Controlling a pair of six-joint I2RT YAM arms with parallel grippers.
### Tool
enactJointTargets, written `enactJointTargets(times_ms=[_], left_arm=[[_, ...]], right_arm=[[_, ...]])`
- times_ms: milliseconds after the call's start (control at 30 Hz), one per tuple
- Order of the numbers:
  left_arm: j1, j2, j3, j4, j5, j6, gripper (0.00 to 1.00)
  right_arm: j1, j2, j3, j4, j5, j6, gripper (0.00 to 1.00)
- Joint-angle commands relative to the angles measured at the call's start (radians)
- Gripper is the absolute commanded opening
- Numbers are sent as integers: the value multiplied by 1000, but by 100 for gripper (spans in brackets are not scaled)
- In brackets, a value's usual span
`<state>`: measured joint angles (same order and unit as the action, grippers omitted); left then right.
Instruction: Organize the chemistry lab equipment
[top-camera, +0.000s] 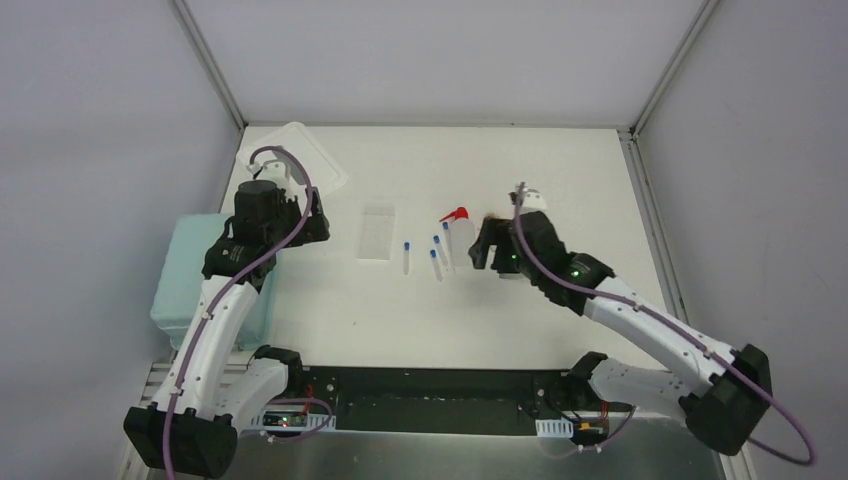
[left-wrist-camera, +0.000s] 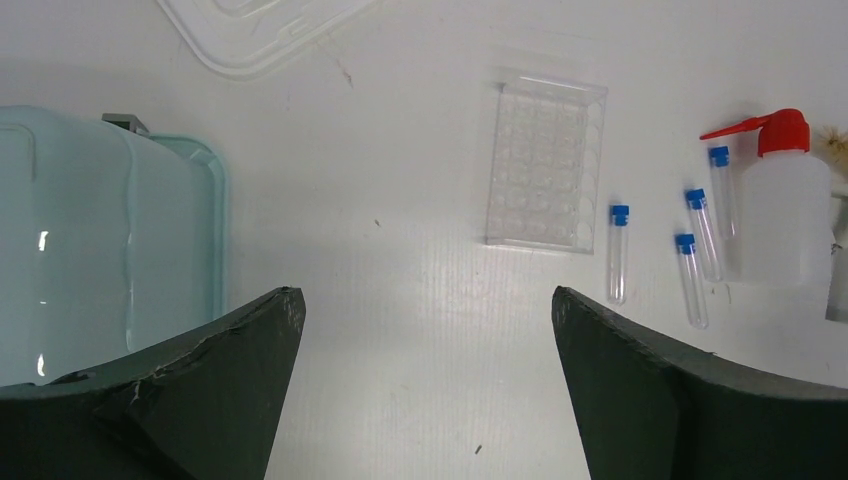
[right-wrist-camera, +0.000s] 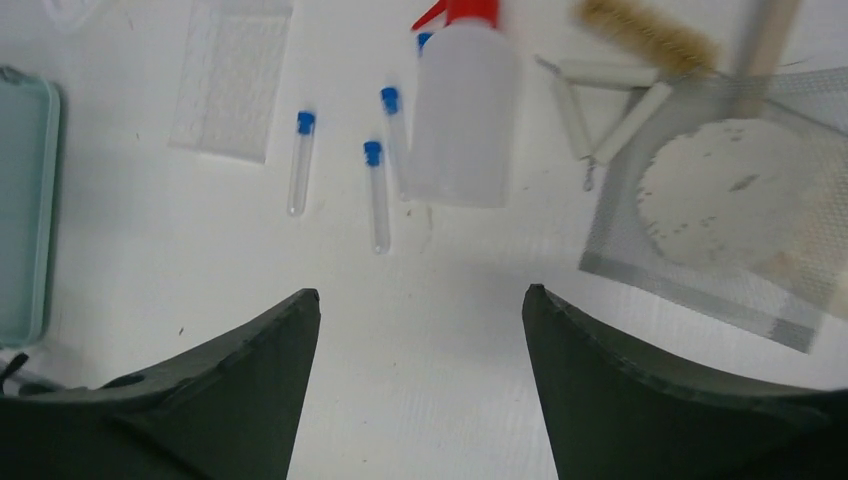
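1. White desk (top-camera: 450, 330) under grey booth walls, lab kit strewn across the middle, arms bolted at the near edge.
2. Lying loose between rack (top-camera: 377, 232) and bottle (top-camera: 461, 240): four blue-capped tubes (left-wrist-camera: 618, 255), caps toward the far edge, long axes running near-to-far and roughly parallel.
3. Right claw (right-wrist-camera: 418, 292) spread wide and empty, hovering by the bottle; tubes ahead and to the left in its own view, lined up roughly with its reach, jaws set to close across a tube's width.
4. Left claw (left-wrist-camera: 425, 295) likewise open, holding nothing, well apart from the tubes with the rack in between; teal bin (left-wrist-camera: 110, 250) at its left.
5. Nearer arm for the tubes, by the look of it: the right.
6. Bare desk on the near side of tubes and rack, ample for an approach; tighter toward the right, with the bottle just beside the rightmost tubes, then mesh (right-wrist-camera: 720, 200) and brush (right-wrist-camera: 645, 35) beyond.
7. Likely hazard: a round tube rolling on a nudge. Easiest first pick: the leftmost tube, clear of its neighbours.
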<state>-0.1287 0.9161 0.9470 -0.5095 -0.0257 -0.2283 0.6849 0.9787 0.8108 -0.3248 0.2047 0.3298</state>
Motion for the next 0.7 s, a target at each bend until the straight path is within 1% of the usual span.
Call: enactJointTargets(times_ms=[0,133,167,267,367,500,667], left_arm=[[9,-4,-17,19,24,-14,99],[8,1,-23,19,24,-14,99],[8,3,-24,19,45,-14,99],[9,9,-22,18,55,-17,99],[9,12,-23,19,59,-17,99],[9,10,-26,18,57,-16,99],[9,8,-27,18,49,-14,99]], right_arm=[[191,139,76,111,154,38,76],[303,328,165,119,174,52,70],[329,378,194,114,182,49,69],[379,523,297,88,196,50,66],[388,649,406,37,196,72,62],[388,807,545,-49,237,99,61],[387,960,691,-155,253,129,57]])
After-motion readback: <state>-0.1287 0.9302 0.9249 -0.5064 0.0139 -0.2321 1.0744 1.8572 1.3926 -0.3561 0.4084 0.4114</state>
